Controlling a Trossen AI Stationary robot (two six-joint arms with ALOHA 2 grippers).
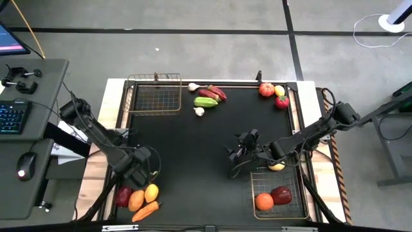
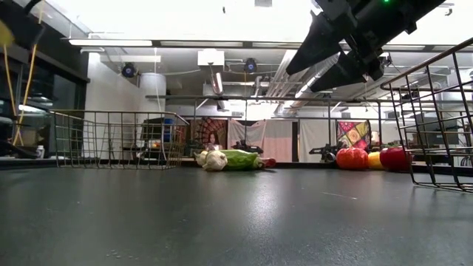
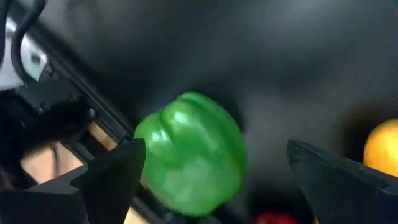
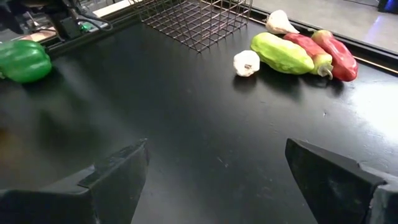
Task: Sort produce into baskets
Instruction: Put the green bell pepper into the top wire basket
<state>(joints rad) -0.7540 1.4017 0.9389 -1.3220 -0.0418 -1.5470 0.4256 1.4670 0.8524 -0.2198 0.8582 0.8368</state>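
— Left claw (image 3: 214,149) spread wide above the green pepper (image 3: 189,152), gripping nothing yet. Pepper lying on the desk (image 1: 193,142) hard by the left edge, toward the corner with the lemon (image 1: 152,192) and carrot (image 1: 145,211).

— Best way in?

— Probably centring both fingers on the widest part, lowering until bracketed, then closing gently. Smooth and round, so likely to squirt out of a lopsided pinch.

— Hazards?

— Edge rail just beside the pepper; worth keeping the outer finger off it.

— And the right claw (image 4: 217,149)?

— Equally wide open, empty, hovering over mid-desk near the basket (image 1: 297,193) holding an orange (image 1: 264,202).

— Destination?

— Presumably the far-left basket (image 1: 154,77), near the garlic (image 1: 199,111).
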